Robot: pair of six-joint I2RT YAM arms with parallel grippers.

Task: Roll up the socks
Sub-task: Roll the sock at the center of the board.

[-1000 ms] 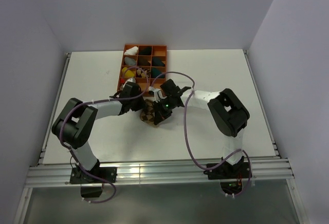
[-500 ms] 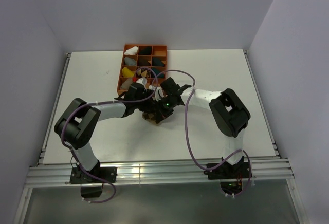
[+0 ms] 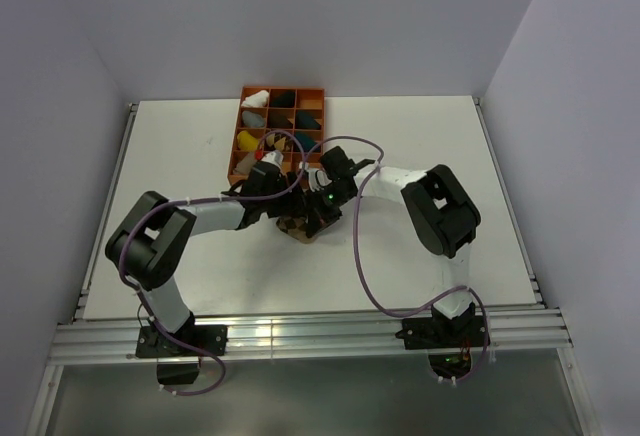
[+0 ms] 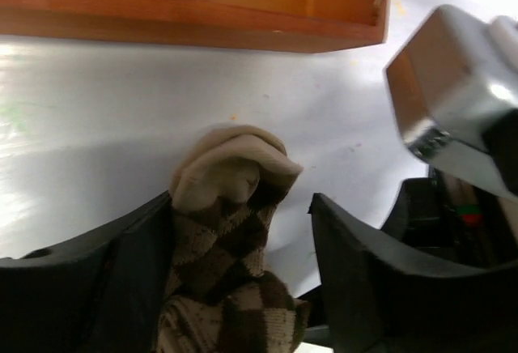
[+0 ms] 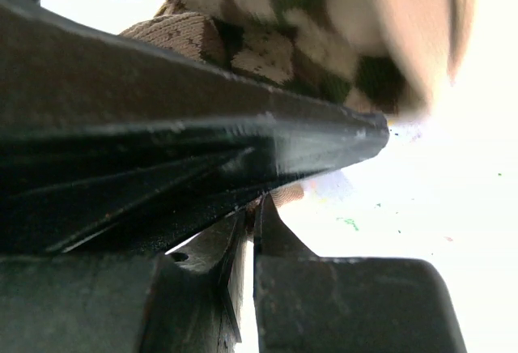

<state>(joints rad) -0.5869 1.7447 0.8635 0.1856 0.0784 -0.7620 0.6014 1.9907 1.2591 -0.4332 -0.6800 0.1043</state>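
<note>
A white table [image 3: 420, 156] stands between pale, bare walls, and the two arms are fixed at its near edge. At the far side, near the middle, there is an orange wooden box [image 3: 281, 90] divided in small compartments. They hold rolled bundles in white [image 3: 257, 98], black, yellow and dark teal.

Just in front of the box, both arms bend inward and meet over the socks [image 3: 298, 233]. The socks lie on the table as one small lump, near the box but not touching it.

In the left wrist view the lump is seen close. The plain tan end of the patterned sock [image 4: 231, 159] is on the far side, folded over itself, and the part with brown diamonds [image 4: 222, 272] is on the near side, pressed against it. The left gripper [image 4: 240, 203] stands open around this lump. Its left finger [image 4: 89, 280] is against the fabric, and a gap of bare table shows between the socks and the right finger [image 4: 364, 288]. A grey metal part [image 4: 453, 86], out of focus, hangs at the right of this view.

The right gripper [image 3: 313, 218] comes from the other side with its jaws closed together. In its own wrist view the left gripper's black finger lies between the closed fingers [image 5: 243, 150] and the diamond fabric. A little tan fabric shows near the slit between them, but I cannot tell if it is caught there
</note>
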